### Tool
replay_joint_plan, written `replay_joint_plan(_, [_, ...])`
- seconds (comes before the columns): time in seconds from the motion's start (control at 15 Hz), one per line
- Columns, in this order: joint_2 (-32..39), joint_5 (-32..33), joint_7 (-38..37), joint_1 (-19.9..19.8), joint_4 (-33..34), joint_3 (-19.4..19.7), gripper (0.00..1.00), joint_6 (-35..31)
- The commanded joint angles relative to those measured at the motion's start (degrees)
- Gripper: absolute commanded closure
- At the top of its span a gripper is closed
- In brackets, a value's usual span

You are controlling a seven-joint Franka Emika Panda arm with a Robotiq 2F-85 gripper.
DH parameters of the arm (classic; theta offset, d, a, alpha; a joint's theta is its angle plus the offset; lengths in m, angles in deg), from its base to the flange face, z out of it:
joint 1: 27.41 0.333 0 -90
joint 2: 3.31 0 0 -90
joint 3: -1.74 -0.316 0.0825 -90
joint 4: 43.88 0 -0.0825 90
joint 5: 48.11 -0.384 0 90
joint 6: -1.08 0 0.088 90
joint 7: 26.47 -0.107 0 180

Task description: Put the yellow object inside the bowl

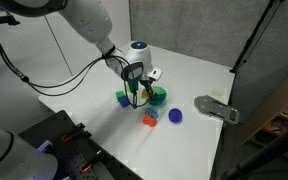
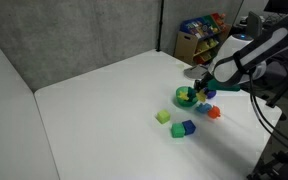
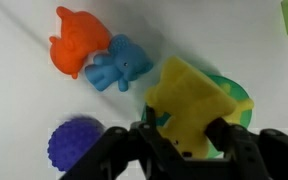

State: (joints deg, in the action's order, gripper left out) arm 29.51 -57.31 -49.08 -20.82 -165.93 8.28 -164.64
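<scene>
In the wrist view my gripper [image 3: 189, 135] is shut on the yellow object [image 3: 189, 105], a bright yellow toy piece held between the black fingers. The green bowl [image 3: 239, 98] shows just behind and under it, mostly covered by the yellow piece. In both exterior views the gripper [image 1: 136, 90] [image 2: 199, 88] hangs near the rim of the green bowl [image 1: 158, 97] [image 2: 184, 98]. The yellow piece shows as a small yellow shape at the gripper in the exterior views.
An orange-red toy [image 3: 79, 40], a blue toy [image 3: 122, 64] and a blue-purple spiky ball [image 3: 76, 145] lie beside the bowl. A pale yellow-green cube [image 2: 163, 116], a green cube and a blue cube [image 2: 188, 126] lie nearby. A grey flat object [image 1: 216, 107] lies near the table edge.
</scene>
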Motion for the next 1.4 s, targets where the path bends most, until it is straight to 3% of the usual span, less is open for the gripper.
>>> replay_joint_plan(0.0, [3.1,1.4,-0.3,1.1,5.3,1.6,0.74,2.2])
replay_joint_plan(0.4, [9.6,2.0,-0.3,1.8,12.6,2.2,0.74,3.5])
replay_joint_plan(0.47, [10.2,1.9,0.0,1.6,13.4,2.1,0.24,3.9])
replay_joint_plan(0.6, [11.2,2.0,-0.1,2.2,14.4,2.7,0.17,3.8])
replay_joint_plan(0.73, [11.1,2.1,-0.1,2.5,14.4,3.1,0.0,3.6])
replay_joint_plan(1.33, [3.6,1.5,4.8,0.2,9.1,-0.2,0.0,3.8])
